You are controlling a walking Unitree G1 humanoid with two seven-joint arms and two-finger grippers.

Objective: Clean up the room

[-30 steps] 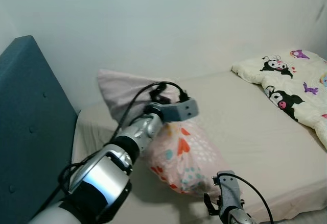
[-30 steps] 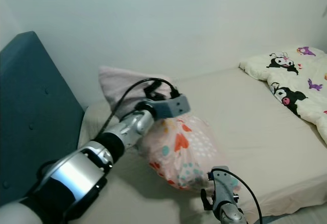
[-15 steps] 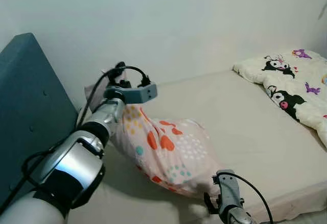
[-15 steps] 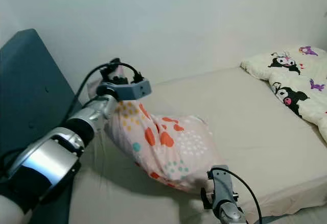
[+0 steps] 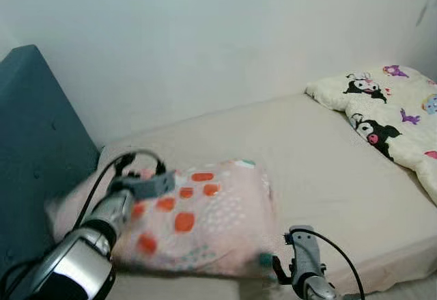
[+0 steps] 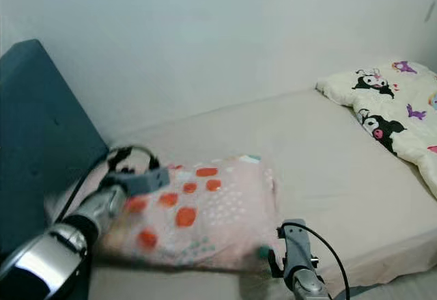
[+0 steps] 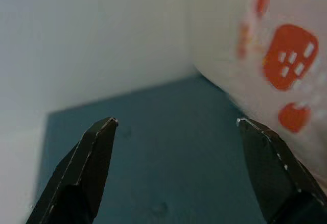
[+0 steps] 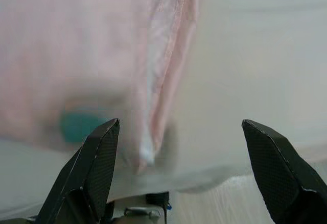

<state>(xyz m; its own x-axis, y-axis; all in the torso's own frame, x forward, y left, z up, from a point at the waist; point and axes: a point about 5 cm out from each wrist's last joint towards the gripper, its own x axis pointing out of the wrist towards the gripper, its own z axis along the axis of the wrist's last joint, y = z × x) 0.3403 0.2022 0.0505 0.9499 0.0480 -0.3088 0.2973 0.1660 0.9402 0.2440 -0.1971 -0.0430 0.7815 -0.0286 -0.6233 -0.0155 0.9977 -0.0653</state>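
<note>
Pillow [image 5: 205,221] lies flat on the bed [image 5: 328,170] by the headboard [image 5: 34,150], long axis across the mattress; left gripper [image 7: 176,127], fingers apart and empty, sits at its headboard end, farther back than the right gripper [image 8: 179,132], likewise spread at the near corner.

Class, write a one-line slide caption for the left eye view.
Pink patterned pillow lies flat on the beige bed by the blue headboard.

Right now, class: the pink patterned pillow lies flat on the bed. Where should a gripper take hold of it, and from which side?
Grip the pillow at its thin seamed edge, nearest the open right gripper, coming in level from the bed's front side. The flat-lying body looks too broad for the fingers; the flattened hem probably fits between them.
</note>
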